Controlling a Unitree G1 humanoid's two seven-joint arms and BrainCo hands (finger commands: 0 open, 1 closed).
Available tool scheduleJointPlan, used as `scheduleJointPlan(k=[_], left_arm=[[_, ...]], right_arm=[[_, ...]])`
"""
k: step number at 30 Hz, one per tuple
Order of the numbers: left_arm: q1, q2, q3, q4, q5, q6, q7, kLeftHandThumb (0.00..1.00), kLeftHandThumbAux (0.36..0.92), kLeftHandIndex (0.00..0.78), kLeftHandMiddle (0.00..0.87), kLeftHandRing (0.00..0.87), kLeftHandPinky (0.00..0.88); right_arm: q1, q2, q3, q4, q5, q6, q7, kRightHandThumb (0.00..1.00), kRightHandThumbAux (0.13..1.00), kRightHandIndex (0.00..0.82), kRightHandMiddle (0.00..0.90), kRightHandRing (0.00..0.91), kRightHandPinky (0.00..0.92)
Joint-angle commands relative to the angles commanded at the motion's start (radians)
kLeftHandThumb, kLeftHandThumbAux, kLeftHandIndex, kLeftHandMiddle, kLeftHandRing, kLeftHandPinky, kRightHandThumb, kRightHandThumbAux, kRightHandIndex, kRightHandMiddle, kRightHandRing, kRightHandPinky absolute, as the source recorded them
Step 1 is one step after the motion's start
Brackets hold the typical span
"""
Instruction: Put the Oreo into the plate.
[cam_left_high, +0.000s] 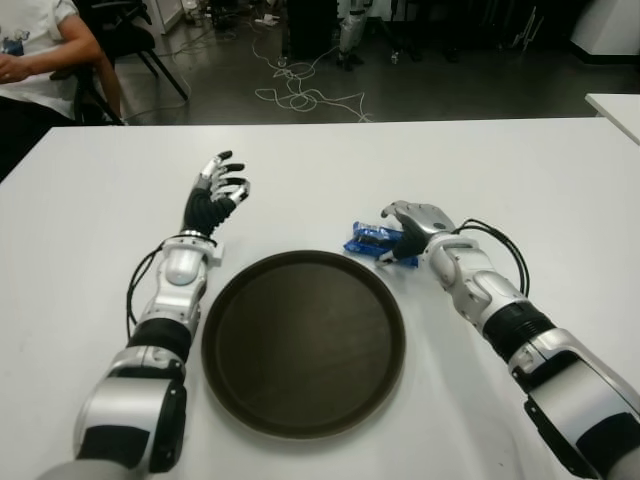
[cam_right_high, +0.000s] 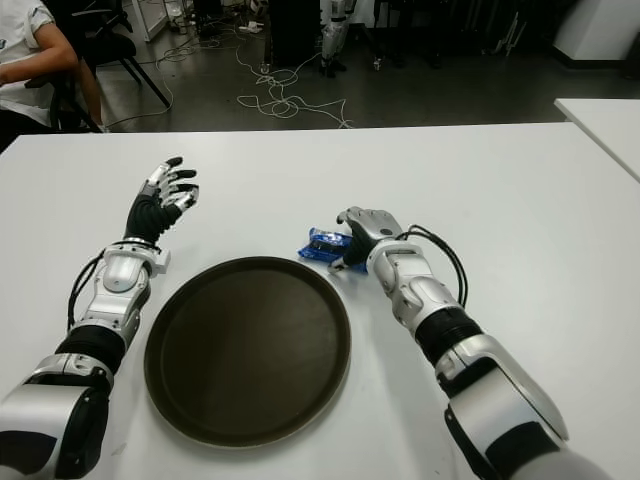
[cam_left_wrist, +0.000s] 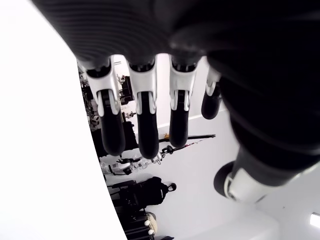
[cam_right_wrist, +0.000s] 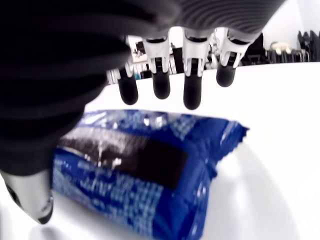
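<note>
One step is barely begun: our right hand (cam_left_high: 405, 232) arches with fingers spread over the blue Oreo packet (cam_right_wrist: 145, 175), which lies on the white surface (cam_left_high: 560, 190) at the plate's (cam_left_high: 303, 340) one o'clock, ungripped. We judge grasping, lifting and placing remain; our left hand (cam_left_high: 218, 190), at the plate's eleven o'clock, is spread and holds nothing.

A round dark brown tray-like plate (cam_left_high: 303, 345) lies on the white counter (cam_left_high: 520, 180), near its front edge. Just behind the plate's far right rim lies the blue foil Oreo packet (cam_left_high: 372, 241), with the right hand (cam_left_high: 412, 226) over its right end. The left hand (cam_left_high: 218, 190) shows behind the plate's left side, fingers spread. A seated person (cam_left_high: 35, 50) is beyond the counter's far left corner.
</note>
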Motion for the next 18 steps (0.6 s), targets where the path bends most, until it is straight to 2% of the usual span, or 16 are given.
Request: scheduleJointPlan(k=[2,3,7,9,18], left_arm=[[0.001,-0.001,0.001,-0.002,-0.001,0.0,0.0,0.414,0.69,0.114,0.234,0.258,0.293],[0.001,-0.001,0.0,-0.004,0.0,0.0,0.0,0.415,0.692,0.117,0.236,0.259,0.295],[0.003,0.0,-0.002,-0.009,0.003,0.002,0.001,0.406,0.692,0.119,0.235,0.26,0.304],[0.006,0.0,-0.003,-0.016,0.004,0.004,0.001,0.405,0.693,0.119,0.234,0.26,0.303],[0.017,-0.006,-0.001,-0.047,-0.003,0.017,-0.007,0.391,0.702,0.124,0.237,0.268,0.31]], right_arm=[[0.002,-0.001,-0.001,-0.003,-0.002,-0.002,-0.011,0.0,0.755,0.391,0.3,0.297,0.358],[0.004,-0.003,-0.002,-0.006,-0.003,-0.006,-0.022,0.024,0.788,0.43,0.391,0.391,0.459],[0.011,-0.007,-0.006,-0.014,-0.002,-0.018,-0.047,0.128,0.844,0.521,0.616,0.625,0.652],[0.012,-0.007,-0.01,-0.016,0.0,-0.022,-0.058,0.152,0.854,0.538,0.658,0.666,0.681],[0.014,-0.005,-0.017,-0.026,0.002,0.001,-0.07,0.16,0.888,0.537,0.692,0.708,0.713]])
